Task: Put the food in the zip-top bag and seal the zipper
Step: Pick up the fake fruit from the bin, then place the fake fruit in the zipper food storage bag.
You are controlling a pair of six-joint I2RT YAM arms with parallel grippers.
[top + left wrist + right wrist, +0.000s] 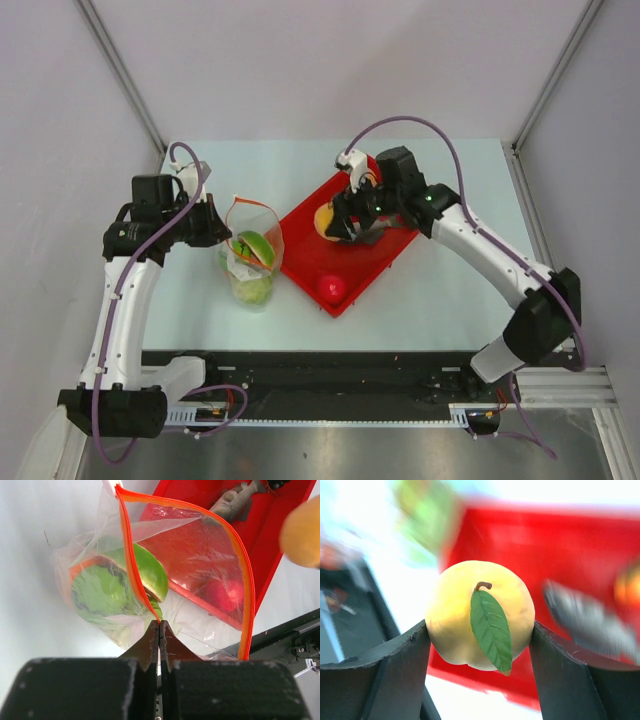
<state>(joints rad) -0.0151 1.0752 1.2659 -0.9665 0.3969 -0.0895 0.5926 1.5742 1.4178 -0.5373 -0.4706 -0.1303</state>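
Note:
The clear zip-top bag (250, 262) stands open on the table, left of the red tray (303, 255). My left gripper (159, 624) is shut on its rim, pinching the orange-red zipper (128, 555). The mouth gapes wide. Green food sits inside: a dark-striped melon (97, 592) and a lighter green piece (152, 572). My right gripper (480, 630) is shut on a yellow peach (470, 605) with a green leaf, held above the tray (545, 545). In the top view the peach (326, 221) hangs over the tray's middle.
A grey fish (235, 500) lies in the tray beside the right gripper (338, 224). A red tomato (331, 288) sits in the tray's near corner. The right wrist view is motion-blurred. A black rail (330, 372) runs along the table's near edge.

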